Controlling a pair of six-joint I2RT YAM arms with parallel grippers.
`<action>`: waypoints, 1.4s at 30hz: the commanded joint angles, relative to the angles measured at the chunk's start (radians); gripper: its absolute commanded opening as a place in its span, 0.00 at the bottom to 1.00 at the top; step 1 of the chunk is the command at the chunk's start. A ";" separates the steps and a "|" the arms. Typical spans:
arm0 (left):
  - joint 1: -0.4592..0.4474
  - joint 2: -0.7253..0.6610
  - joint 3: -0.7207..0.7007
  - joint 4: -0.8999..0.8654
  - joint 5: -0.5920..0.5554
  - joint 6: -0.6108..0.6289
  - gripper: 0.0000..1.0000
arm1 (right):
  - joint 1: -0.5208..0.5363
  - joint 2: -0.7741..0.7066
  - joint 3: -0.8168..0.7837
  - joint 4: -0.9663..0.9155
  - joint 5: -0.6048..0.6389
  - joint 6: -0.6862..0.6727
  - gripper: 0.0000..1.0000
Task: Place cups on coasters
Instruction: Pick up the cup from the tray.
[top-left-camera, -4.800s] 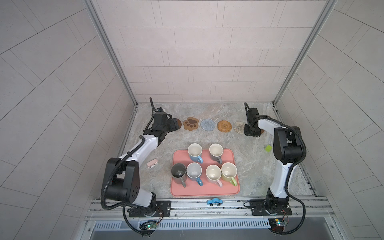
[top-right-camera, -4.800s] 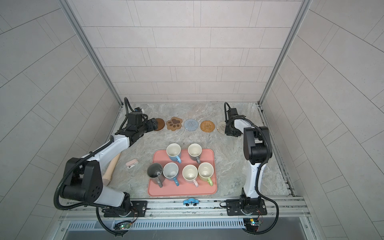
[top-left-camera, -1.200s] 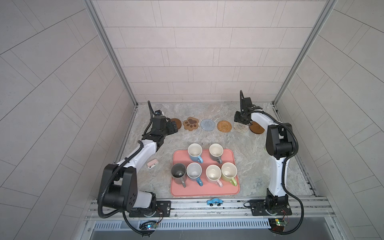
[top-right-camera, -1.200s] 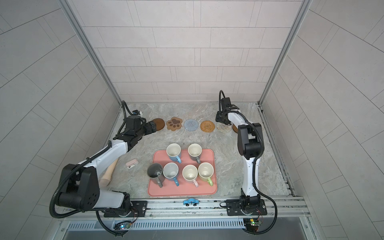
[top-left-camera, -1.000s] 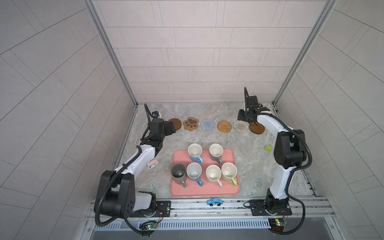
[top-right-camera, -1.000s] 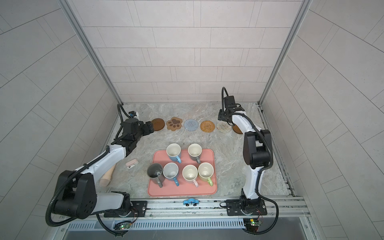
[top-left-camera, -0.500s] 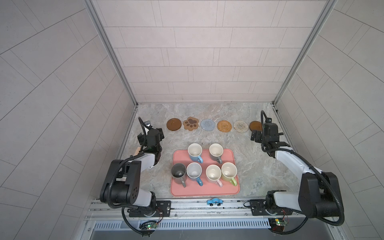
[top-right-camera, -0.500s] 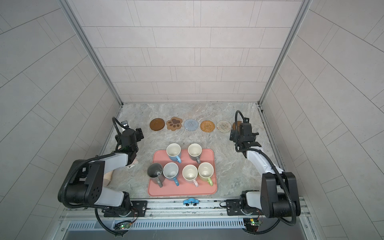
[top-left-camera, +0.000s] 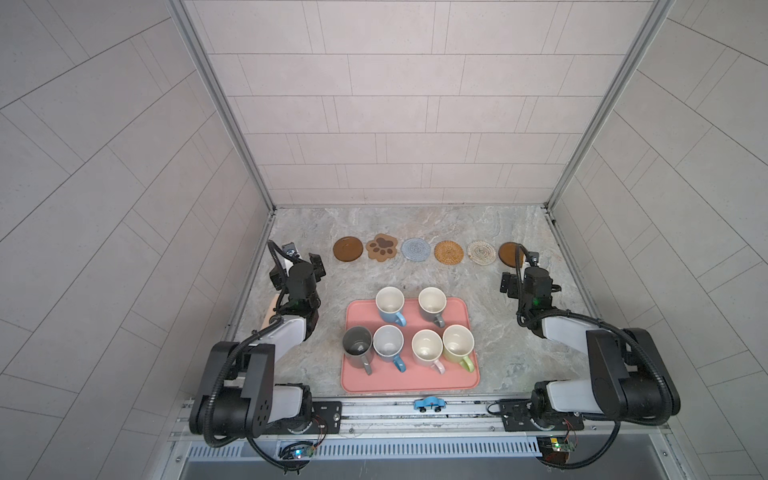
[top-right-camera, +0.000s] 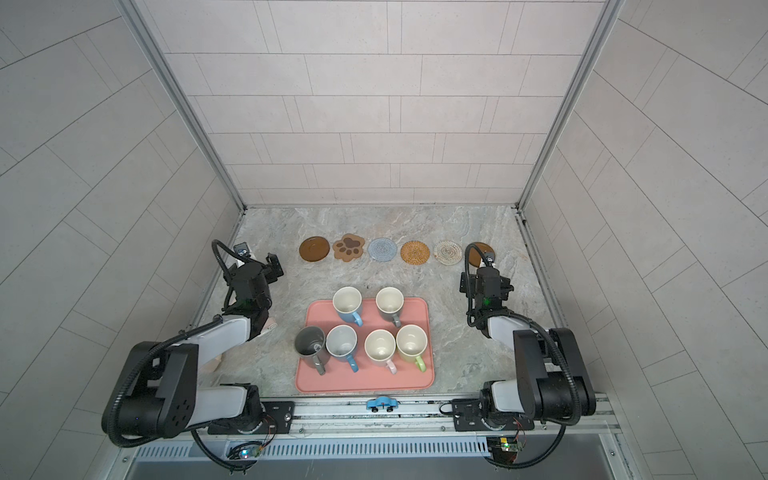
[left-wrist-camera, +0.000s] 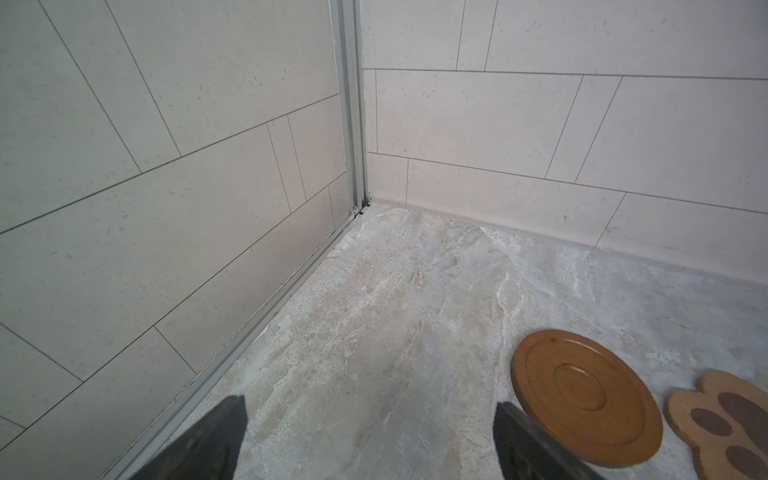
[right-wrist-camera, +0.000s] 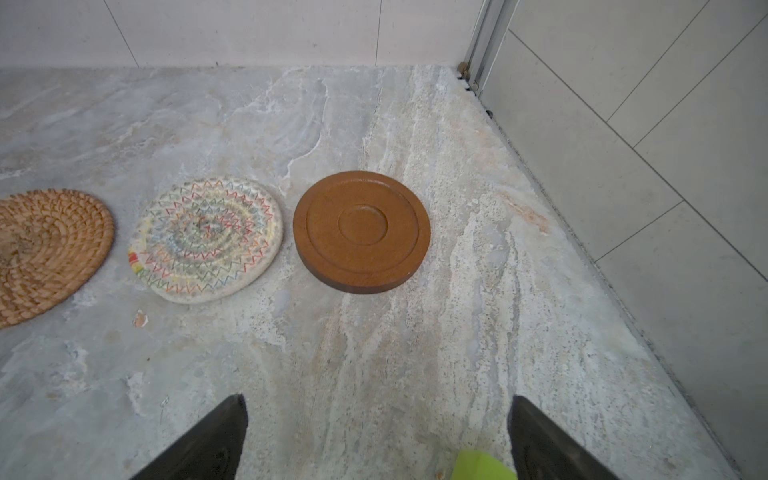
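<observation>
Holding nothing, your left hand (left-wrist-camera: 368, 419) is gaping wide over bare worktop (left-wrist-camera: 395, 311) by the left wall (left-wrist-camera: 166, 208), with a brown wooden coaster (left-wrist-camera: 582, 399) lying near it and the paw-print coaster (left-wrist-camera: 731, 424) just beside that. Your right hand (right-wrist-camera: 378, 411) is likewise hanging spread and empty, facing the second wooden coaster (right-wrist-camera: 361, 228), which is lying apart from it beside the patterned coaster (right-wrist-camera: 208, 239) and the rattan coaster (right-wrist-camera: 45, 249). With the blue-grey knit coaster (top-left-camera: 415, 249), these are forming a bare row along the far side. On the pink tray (top-left-camera: 415, 378) you are seeing, all upright, a blue cup (top-left-camera: 390, 305) and a grey-brown cup (top-left-camera: 432, 301) behind, and a dark grey cup (top-left-camera: 357, 340), a second blue cup (top-left-camera: 388, 340), a pale pink cup (top-left-camera: 427, 347) and a light green cup (top-left-camera: 458, 342) in front.
</observation>
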 joint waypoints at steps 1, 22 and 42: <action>0.005 0.049 -0.026 -0.015 0.021 -0.001 1.00 | -0.002 0.019 0.000 0.094 0.034 0.011 1.00; -0.009 0.025 -0.051 0.052 0.043 0.028 1.00 | 0.068 -0.330 0.277 -0.584 0.033 -0.015 0.99; -0.009 -0.184 0.410 -1.128 0.340 -0.276 1.00 | 0.465 -0.189 0.703 -1.376 -0.039 0.239 0.99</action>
